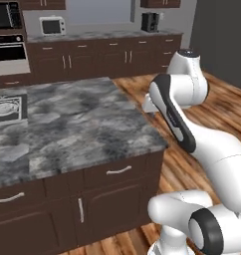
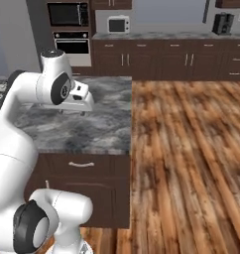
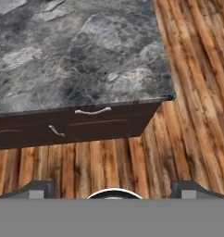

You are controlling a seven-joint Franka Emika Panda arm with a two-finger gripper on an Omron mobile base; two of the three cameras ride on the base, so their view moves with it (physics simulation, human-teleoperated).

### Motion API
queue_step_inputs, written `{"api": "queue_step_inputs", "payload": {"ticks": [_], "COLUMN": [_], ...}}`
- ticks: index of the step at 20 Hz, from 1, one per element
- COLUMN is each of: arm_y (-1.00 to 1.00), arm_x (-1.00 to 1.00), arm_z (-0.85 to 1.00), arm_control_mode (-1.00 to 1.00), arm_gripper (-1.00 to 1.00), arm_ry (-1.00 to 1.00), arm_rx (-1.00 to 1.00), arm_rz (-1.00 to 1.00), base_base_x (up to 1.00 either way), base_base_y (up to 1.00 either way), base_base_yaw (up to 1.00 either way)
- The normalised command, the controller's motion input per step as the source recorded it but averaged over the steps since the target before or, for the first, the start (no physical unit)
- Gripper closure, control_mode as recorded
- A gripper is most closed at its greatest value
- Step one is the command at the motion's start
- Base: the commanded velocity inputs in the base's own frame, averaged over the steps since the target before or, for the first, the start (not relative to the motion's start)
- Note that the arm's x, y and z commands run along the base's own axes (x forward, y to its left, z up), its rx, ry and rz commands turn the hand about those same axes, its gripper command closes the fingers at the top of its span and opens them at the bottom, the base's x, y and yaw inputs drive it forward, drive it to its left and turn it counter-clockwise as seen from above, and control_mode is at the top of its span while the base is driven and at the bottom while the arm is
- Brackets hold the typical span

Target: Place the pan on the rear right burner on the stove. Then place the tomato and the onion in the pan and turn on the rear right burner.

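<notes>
Look left first for the stove (image 1: 8, 107), way over at the far left end of the grey stone counter (image 1: 82, 124) and well apart from the pincer (image 3: 113, 190), wide open and empty above the wood floor (image 3: 132, 162) by the counter's near right corner. Roll the base left slowly, then hunt for the pan. No grabbing yet!

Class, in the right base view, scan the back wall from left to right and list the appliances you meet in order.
Wall oven → microwave → coffee machine.
</notes>
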Motion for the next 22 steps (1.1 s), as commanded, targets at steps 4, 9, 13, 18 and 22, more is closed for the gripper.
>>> {"api": "queue_step_inputs", "payload": {"ticks": [4, 9, 13, 18, 22], "arm_y": [0.00, 0.00, 0.00, 0.00, 0.00], "arm_x": [0.00, 0.00, 0.00, 0.00, 0.00], "arm_z": [0.00, 0.00, 0.00, 0.00, 0.00], "arm_control_mode": [1.00, 1.00, 1.00, 1.00, 1.00], "arm_gripper": [-1.00, -1.00, -1.00, -1.00, -1.00], "arm_ry": [0.00, 0.00, 0.00, 0.00, 0.00], "arm_rx": [0.00, 0.00, 0.00, 0.00, 0.00], "arm_rz": [0.00, 0.00, 0.00, 0.00, 0.00], "base_base_x": [-0.61, -0.49, 0.00, 0.25, 0.81], "base_base_y": [1.00, 1.00, 1.00, 1.00, 0.61], "base_base_yaw": [-0.19, -0.04, 0.00, 0.00, 0.01]}}
